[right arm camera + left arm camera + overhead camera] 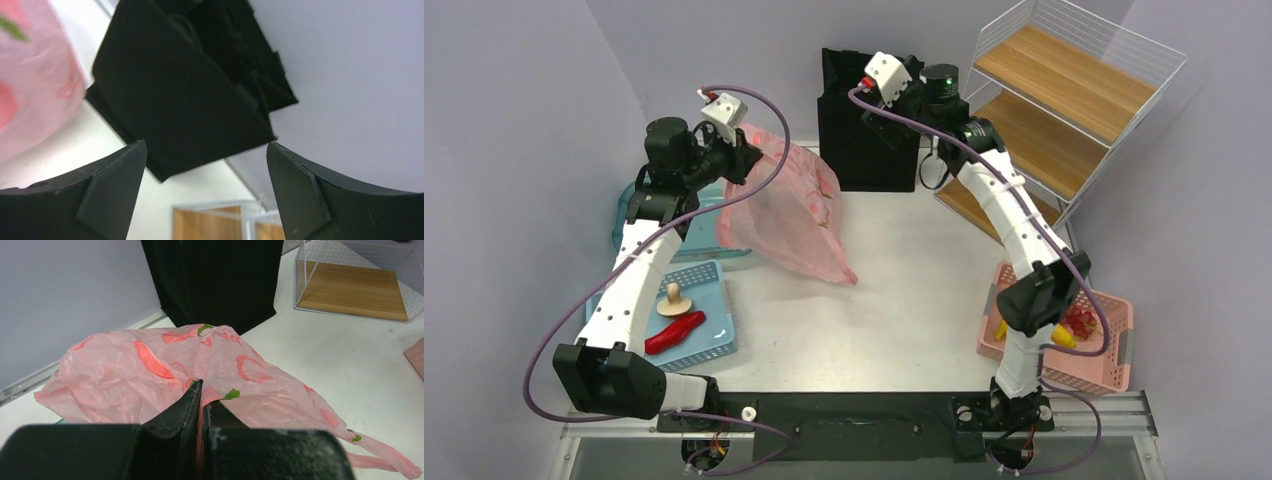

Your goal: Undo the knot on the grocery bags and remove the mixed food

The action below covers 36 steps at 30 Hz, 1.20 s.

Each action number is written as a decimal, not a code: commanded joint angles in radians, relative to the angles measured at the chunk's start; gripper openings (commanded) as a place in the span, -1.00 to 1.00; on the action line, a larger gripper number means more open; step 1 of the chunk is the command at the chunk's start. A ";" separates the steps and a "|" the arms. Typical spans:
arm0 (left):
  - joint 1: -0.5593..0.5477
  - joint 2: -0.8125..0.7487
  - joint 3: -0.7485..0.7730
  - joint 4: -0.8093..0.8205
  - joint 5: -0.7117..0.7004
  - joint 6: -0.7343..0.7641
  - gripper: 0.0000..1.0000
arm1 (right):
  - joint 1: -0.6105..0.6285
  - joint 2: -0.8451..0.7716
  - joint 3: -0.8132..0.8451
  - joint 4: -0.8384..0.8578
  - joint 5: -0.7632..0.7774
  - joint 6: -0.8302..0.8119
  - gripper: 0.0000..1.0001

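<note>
We see a white table (904, 300) and lilac walls (514, 100). Left gripper (202, 390) pinches the pink grocery bag (125, 370). Right gripper (206, 145) is spread, facing the black tote (170, 100).

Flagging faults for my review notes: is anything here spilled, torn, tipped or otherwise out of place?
Nothing stands out. The pink bag hangs from the shut left gripper with no visible tear, the black tote stands upright, and the right gripper is open and empty.

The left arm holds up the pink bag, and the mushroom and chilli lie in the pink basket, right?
Not quite. The left gripper does hold the pink bag, but the mushroom and chilli lie in the blue tray, not the pink basket; the top view shows it.
</note>
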 commanded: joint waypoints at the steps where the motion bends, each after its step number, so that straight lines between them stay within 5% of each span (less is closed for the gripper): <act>1: 0.004 -0.051 -0.017 -0.022 0.022 -0.003 -1.00 | -0.002 0.125 0.186 0.099 -0.014 -0.116 0.71; 14: 0.003 -0.067 -0.053 -0.011 0.047 -0.031 -1.00 | -0.039 0.409 0.422 0.157 -0.129 -0.314 0.74; 26: 0.005 -0.086 -0.055 -0.048 0.016 0.013 -1.00 | -0.041 0.488 0.367 0.038 -0.221 -0.510 0.59; 33: 0.023 -0.107 -0.036 -0.060 -0.003 0.034 -1.00 | -0.024 0.409 0.246 -0.101 -0.225 -0.615 -0.08; 34: 0.030 -0.114 -0.034 -0.056 -0.004 0.028 -1.00 | -0.021 0.383 0.230 -0.113 -0.227 -0.624 -0.53; 36: 0.047 -0.119 -0.016 -0.051 -0.002 0.016 -1.00 | -0.017 0.346 0.183 -0.116 -0.221 -0.618 -0.97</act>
